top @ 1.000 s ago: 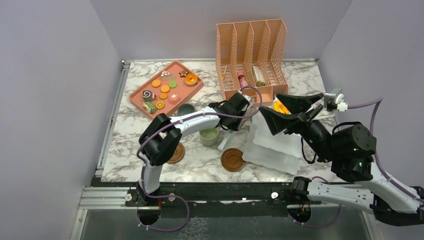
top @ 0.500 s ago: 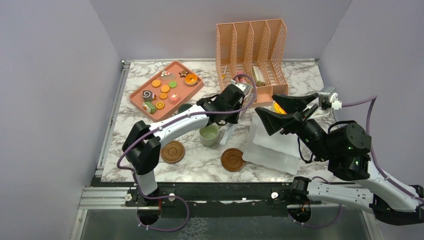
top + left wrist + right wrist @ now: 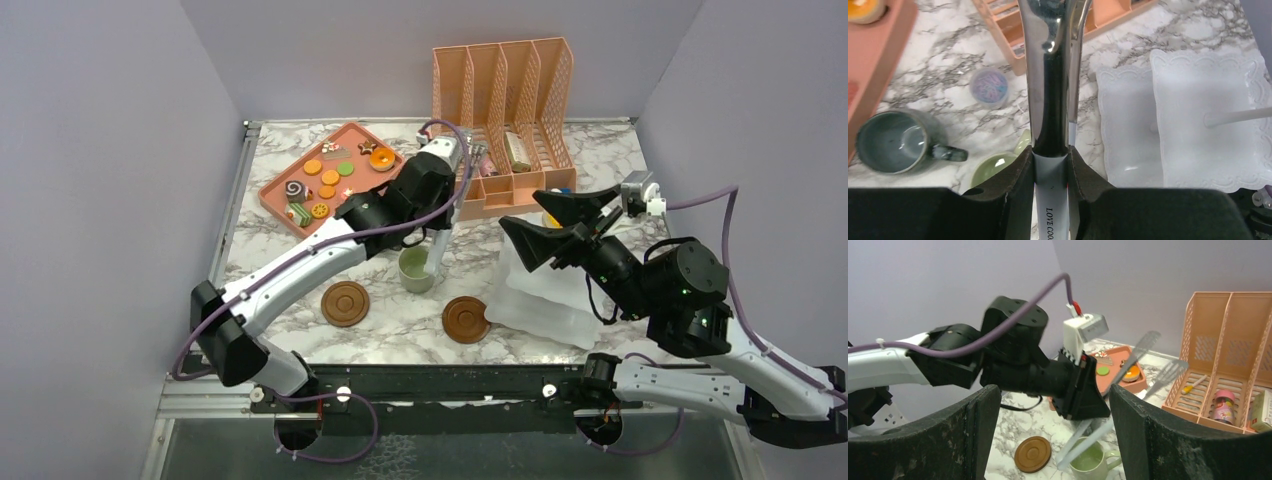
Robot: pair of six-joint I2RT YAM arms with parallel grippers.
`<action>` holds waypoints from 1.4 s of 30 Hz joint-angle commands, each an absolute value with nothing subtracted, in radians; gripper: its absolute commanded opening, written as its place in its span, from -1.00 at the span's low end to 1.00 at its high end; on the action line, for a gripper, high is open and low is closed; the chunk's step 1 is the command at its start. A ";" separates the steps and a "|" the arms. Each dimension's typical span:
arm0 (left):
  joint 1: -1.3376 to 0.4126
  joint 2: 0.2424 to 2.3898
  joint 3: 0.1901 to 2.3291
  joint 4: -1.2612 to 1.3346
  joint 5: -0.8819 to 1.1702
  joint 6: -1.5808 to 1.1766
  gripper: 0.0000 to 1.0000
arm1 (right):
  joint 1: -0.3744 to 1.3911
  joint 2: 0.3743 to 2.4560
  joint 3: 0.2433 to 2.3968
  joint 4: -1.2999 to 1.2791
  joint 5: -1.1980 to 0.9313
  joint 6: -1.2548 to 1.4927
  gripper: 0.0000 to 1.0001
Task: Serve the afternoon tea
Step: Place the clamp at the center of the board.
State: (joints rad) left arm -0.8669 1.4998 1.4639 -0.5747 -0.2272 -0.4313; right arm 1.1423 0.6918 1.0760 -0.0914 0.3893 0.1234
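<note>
**Tongs lifted in front of the organiser**

Over the last second the left arm has swung out and stretched toward the back of the table. The left gripper (image 3: 1050, 165) has mainly risen and is still in front of the file organiser (image 3: 505, 110). It is clenched on a pair of metal tongs (image 3: 1050, 75), gripped near the labelled hinge end. The right gripper (image 3: 524, 212) has drifted slightly left and hangs spread wide and empty over the white dishes (image 3: 1208, 75).

Nothing to be served has shifted. The toy sweets (image 3: 330, 177) all lie on the tray. The left coaster (image 3: 345, 302) and the right coaster (image 3: 465, 318) are bare. The pale green mug (image 3: 415, 270) stands on the marble between and behind them. Serving itself therefore appears not yet begun, and the tongs are probably meant for moving sweets onto the dishes.

The overhead view shows the tray, coasters and both arms, but the left arm covers the grey-blue mug (image 3: 890, 142). The left wrist view shows this mug upright beside the pale green one, with the lilac cup (image 3: 989, 87) just beyond. Only the right wrist view shows the slotted tips of the tongs raised and parted.
</note>
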 commanded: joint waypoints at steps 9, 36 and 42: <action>-0.427 1.242 1.289 -0.761 -0.345 -0.499 -0.67 | 1.141 0.688 1.062 -0.041 0.343 0.115 0.71; 0.149 1.511 1.032 -0.726 -0.676 -0.308 -0.68 | 1.141 0.635 1.034 -0.021 0.336 0.026 0.80; 0.149 1.625 1.023 -0.733 -0.681 -0.323 -0.67 | 1.141 0.629 1.035 -0.022 0.324 0.016 0.80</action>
State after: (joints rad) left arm 0.1448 1.5562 1.0206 -0.7395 -0.6075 -0.3206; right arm 1.1423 0.6403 1.0275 -0.0494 0.3508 0.0399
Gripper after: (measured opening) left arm 0.266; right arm 0.900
